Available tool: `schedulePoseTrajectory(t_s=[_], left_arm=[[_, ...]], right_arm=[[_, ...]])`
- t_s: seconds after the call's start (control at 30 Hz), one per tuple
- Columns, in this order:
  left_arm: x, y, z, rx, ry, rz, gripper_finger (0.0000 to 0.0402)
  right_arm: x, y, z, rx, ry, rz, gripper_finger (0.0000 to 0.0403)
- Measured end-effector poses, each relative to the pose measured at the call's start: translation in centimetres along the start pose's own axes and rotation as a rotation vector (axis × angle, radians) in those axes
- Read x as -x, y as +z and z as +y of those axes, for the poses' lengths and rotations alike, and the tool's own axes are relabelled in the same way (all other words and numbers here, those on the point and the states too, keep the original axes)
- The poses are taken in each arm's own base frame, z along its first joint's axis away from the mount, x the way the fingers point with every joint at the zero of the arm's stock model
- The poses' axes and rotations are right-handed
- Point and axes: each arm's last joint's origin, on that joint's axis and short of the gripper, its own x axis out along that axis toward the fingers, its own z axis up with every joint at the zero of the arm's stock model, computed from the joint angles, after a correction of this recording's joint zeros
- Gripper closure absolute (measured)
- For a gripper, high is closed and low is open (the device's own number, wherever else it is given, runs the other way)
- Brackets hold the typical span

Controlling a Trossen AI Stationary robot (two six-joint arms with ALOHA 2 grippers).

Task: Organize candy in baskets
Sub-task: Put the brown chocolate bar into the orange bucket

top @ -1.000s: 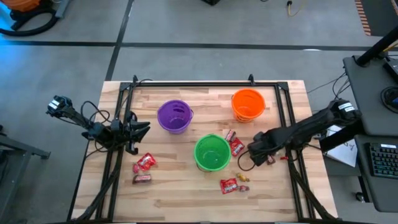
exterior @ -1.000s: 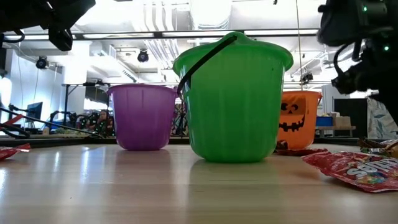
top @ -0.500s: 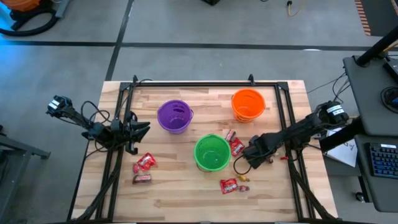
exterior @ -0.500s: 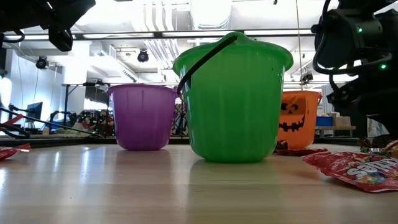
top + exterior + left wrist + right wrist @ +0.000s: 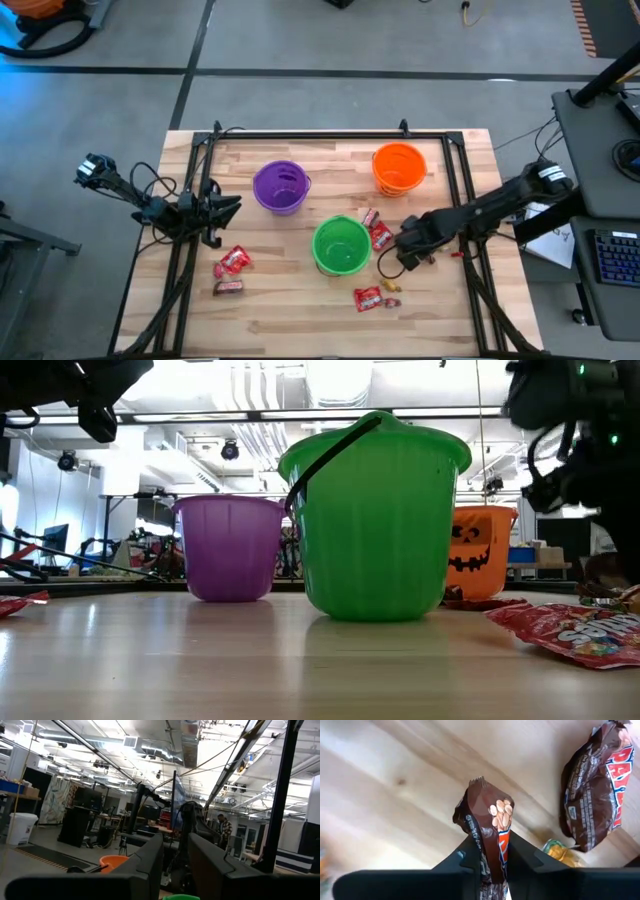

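Note:
Three baskets stand on the table: purple [image 5: 280, 187], orange [image 5: 400, 167] and green [image 5: 341, 245]. Candy lies around them: red packets [image 5: 233, 261] and a dark bar [image 5: 228, 288] at near left, red packets [image 5: 378, 233] right of the green basket, and a red packet [image 5: 368, 297] with a yellow piece [image 5: 390, 287] nearer. My right gripper [image 5: 405, 252] hangs right of the green basket, shut on a brown candy bar [image 5: 487, 810]. My left gripper [image 5: 232, 207] waits open over the table's left edge, touching nothing. My right gripper [image 5: 493, 845] pinches the brown candy bar between its two fingers, on the wrapper's lower part [image 5: 492, 837]. The fingers point down at the table. The bar's free end [image 5: 480, 785] sticks out past the fingertips, lifted clear of the wood.
Below the right gripper a second brown packet [image 5: 592, 785] and a yellow piece [image 5: 560, 852] lie on the wood. A black frame [image 5: 310, 134] runs along the table's far side, with rails down both sides. In the low view the green basket [image 5: 375, 520] stands nearest.
My right gripper dipped toward the table and its near-left side, then rose again and drew back a little to the right. In the low view a brown piece at its fingers now sits higher off the table than before.

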Motion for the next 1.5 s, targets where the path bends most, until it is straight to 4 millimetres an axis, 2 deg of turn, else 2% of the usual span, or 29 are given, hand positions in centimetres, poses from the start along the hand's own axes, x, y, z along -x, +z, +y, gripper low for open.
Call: schedulePoseTrajectory(t_s=[0.2, 0.47, 0.63, 0.8, 0.97, 1.17, 1.33, 1.5], left_arm=[[0.0, 0.1, 0.0, 0.012, 0.001, -0.005, 0.0325], [0.0, 0.3, 0.1, 0.024, 0.006, -0.028, 0.0325], [0.0, 0.4, 0.1, 0.027, 0.007, -0.031, 0.0325], [0.0, 0.4, 0.1, 0.034, 0.006, -0.032, 0.0325], [0.0, 0.4, 0.1, 0.048, 0.006, -0.032, 0.0325], [0.0, 0.4, 0.1, 0.058, 0.005, -0.031, 0.0325], [0.0, 0.4, 0.1, 0.058, 0.005, -0.031, 0.0325], [0.0, 0.4, 0.1, 0.058, 0.005, -0.031, 0.0325]], right_arm=[[3.7, -0.5, -0.8, 0.0, 0.181, -0.115, 0.0354], [11.8, 0.1, -0.3, 0.093, 0.39, -0.471, 0.0355], [15.8, 2.0, 0.2, 0.173, 0.381, -0.614, 0.0357], [18.2, 5.2, 0.2, 0.204, 0.252, -0.715, 0.0357], [18.4, 9.6, -1.0, 0.173, 0.061, -0.725, 0.0357], [16.3, 14.2, -3.7, 0.1, -0.129, -0.607, 0.0357], [15.0, 16.2, -5.5, 0.065, -0.201, -0.527, 0.0358], [14.6, 17.0, -6.2, 0.061, -0.224, -0.5, 0.0358]])
